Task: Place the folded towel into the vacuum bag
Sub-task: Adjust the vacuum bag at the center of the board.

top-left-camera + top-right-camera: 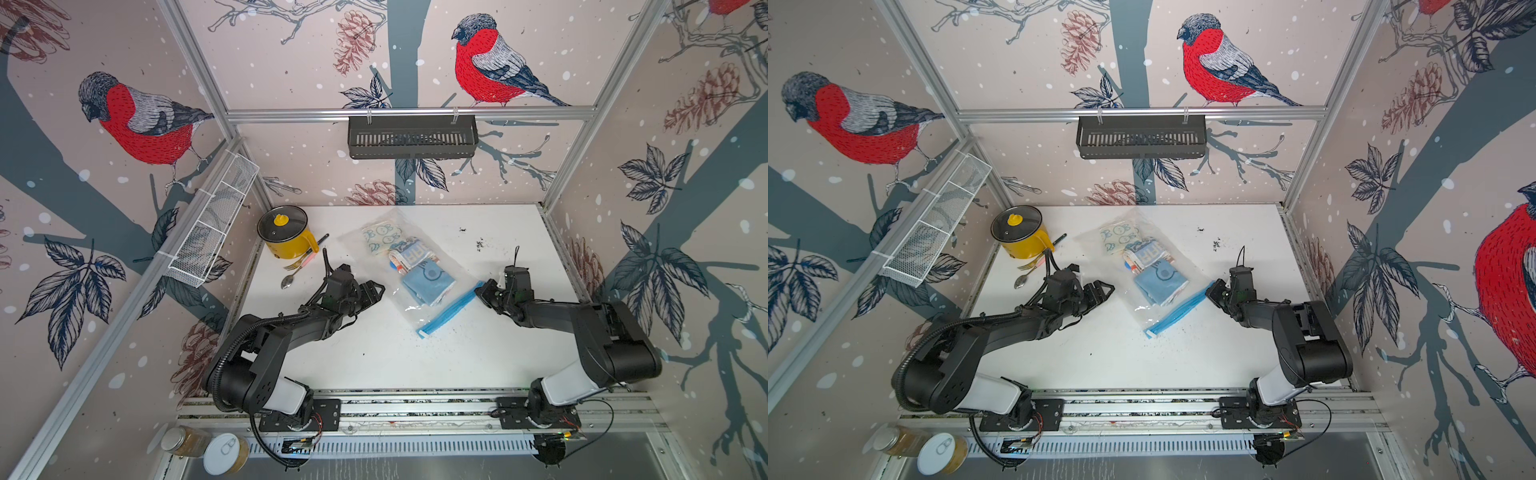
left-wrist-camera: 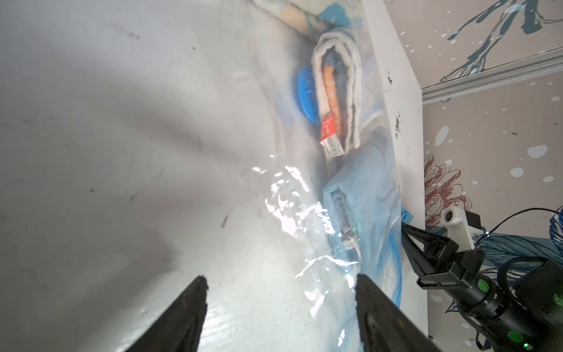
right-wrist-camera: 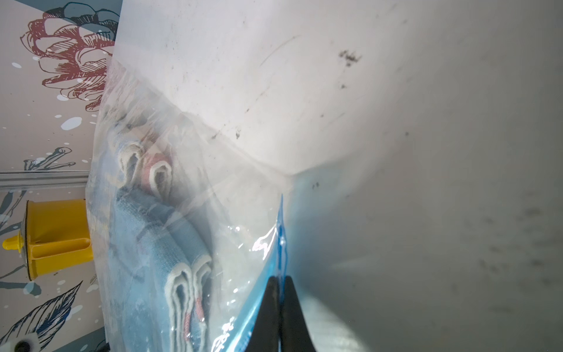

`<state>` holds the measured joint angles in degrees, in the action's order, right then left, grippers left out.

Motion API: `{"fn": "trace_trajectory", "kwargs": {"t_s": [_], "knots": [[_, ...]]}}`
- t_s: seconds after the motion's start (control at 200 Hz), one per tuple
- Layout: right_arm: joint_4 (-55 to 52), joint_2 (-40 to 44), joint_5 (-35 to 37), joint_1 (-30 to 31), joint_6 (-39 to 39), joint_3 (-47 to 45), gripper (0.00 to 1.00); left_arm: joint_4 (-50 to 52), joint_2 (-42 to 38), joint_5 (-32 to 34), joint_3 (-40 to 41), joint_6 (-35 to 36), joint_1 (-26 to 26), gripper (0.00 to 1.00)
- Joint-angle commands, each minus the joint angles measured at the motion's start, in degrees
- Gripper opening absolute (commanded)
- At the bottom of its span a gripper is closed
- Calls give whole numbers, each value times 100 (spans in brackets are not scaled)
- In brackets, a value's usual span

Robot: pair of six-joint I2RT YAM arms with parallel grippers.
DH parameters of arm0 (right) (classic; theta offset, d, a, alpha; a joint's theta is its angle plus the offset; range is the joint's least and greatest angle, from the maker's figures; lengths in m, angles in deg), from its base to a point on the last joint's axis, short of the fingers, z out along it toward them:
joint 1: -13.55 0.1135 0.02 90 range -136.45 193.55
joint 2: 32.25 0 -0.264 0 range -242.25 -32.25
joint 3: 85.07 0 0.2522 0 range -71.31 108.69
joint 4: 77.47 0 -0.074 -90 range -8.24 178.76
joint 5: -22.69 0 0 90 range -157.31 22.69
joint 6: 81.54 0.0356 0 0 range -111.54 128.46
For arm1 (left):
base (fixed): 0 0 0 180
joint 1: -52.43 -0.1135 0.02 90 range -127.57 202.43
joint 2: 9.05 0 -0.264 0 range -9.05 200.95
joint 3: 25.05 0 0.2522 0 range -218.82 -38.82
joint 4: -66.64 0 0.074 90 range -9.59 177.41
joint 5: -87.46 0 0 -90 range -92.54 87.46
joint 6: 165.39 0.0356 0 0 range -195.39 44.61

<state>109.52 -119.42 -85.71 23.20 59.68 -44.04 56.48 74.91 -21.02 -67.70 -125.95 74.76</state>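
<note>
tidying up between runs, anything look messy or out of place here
Dark crumbs are scattered on the white tabletop just beyond the right end effector, like a small spill. The clear plastic vacuum bag lies diagonally, its blue zip strip pinched in that end effector.

The black right gripper (image 3: 280,280) is pinched closed on the blue zip strip (image 3: 281,237) edging the clear, crinkly plastic vacuum bag (image 3: 219,189). Inside the bag lies a folded light-blue towel (image 3: 152,237) with white hems, and a paler folded cloth (image 3: 158,173) lies just beyond it. A yellow lidded pot (image 3: 58,237) shows past the bag. A scuffed white tabletop (image 3: 396,122) lies beneath the bag.
</note>
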Motion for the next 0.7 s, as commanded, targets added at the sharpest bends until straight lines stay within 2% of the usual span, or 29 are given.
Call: {"fn": "trace_trajectory", "kwargs": {"t_s": [0.0, 0.165, 0.38, 0.695], "knots": [[-250, 277, 28, 233, -22, -97, 2, -465, 170, -250, -125, 15, -9, 76], [-422, 591, -17, 777, -120, -81, 2, -1006, 570, -527, -165, -187, -9, 73], [-358, 598, -50, 1108, -87, -141, 2, -1326, 771, -513, -135, -341, -9, 59], [-368, 532, 174, 1017, 61, -283, 7, -1098, 697, -158, -157, -279, -9, 19]]}}
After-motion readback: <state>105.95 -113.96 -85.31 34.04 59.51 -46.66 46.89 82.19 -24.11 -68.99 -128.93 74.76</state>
